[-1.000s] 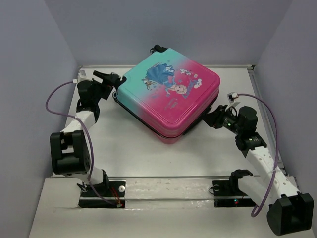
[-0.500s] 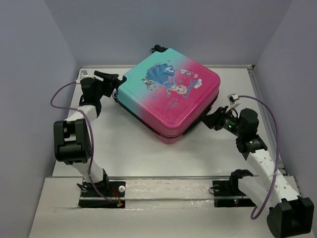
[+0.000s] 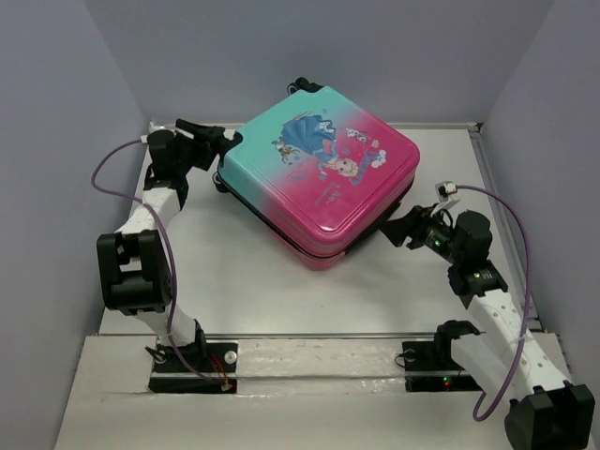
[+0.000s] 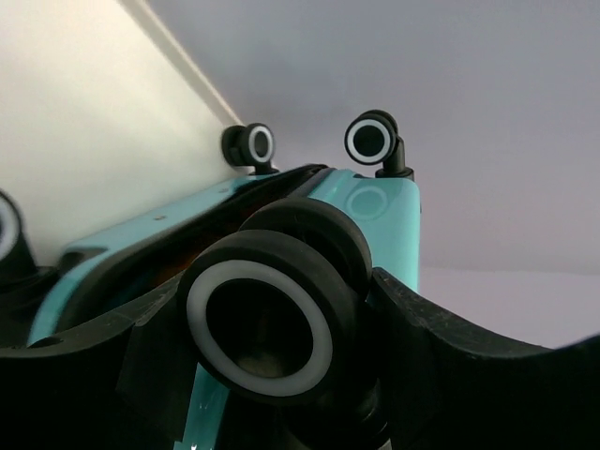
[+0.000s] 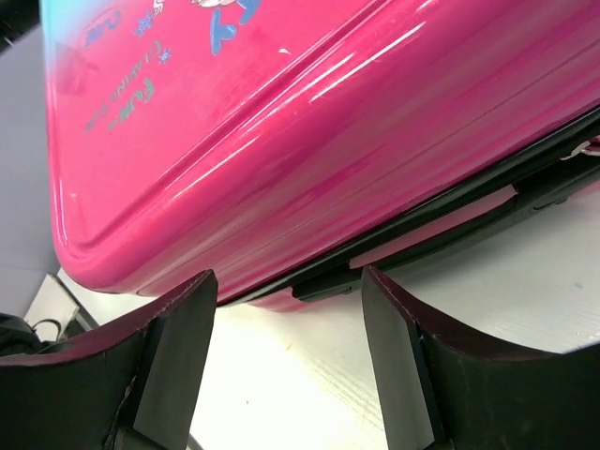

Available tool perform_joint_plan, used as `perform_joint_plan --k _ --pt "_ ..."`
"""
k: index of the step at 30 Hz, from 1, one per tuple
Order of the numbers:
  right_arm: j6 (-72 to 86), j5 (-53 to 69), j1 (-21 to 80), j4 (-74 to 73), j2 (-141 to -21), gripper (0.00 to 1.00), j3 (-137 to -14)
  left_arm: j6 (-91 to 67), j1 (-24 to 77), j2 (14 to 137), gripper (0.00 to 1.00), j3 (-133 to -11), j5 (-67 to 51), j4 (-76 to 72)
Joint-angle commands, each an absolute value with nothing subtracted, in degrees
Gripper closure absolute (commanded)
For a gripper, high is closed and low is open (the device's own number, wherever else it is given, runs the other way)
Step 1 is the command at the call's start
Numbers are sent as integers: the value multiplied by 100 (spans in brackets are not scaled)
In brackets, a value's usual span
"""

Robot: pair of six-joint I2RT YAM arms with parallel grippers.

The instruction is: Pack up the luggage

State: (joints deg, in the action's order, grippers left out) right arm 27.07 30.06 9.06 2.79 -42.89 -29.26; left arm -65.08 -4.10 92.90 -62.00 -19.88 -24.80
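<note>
The luggage (image 3: 323, 178) lies flat and slightly open on the white table, teal end to the left, pink end to the right, princess print facing up. My left gripper (image 3: 217, 145) is at its left corner, shut on a black wheel with a white ring (image 4: 267, 319), which fills the gap between the fingers (image 4: 450, 375). Two more wheels (image 4: 373, 139) show beyond it. My right gripper (image 3: 394, 225) is open at the suitcase's right side. In the right wrist view the pink shell (image 5: 281, 141) and its dark zip seam sit just past the open gripper (image 5: 289, 286).
Grey walls enclose the table on the left, back and right. A low rim (image 3: 450, 125) runs along the back edge. Purple cables (image 3: 103, 173) loop off both arms. Bare white table (image 3: 244, 272) lies in front of the suitcase.
The left gripper has moved back and up with the wheel, and the suitcase's left corner has shifted back with it. The right arm has barely moved.
</note>
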Motion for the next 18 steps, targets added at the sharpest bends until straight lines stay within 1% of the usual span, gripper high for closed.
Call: perform_joint_plan --k 1,8,13,18 --pt "2716 2813 914 360 -4078 31 -2795 -6240 -352 8560 94 -7487 -2276 -3411" --pt "2769 2944 914 431 -4105 33 -2619 -6152 -352 9359 94 -7937 -2557 -3076" --pt "2777 2786 914 387 -4052 32 -2558 -5968 -422 9571 94 -7796 -2303 -2900" --pt "2733 2374 914 387 -4157 33 -2523 -5924 -501 9607 94 -7401 -2373 -2900"
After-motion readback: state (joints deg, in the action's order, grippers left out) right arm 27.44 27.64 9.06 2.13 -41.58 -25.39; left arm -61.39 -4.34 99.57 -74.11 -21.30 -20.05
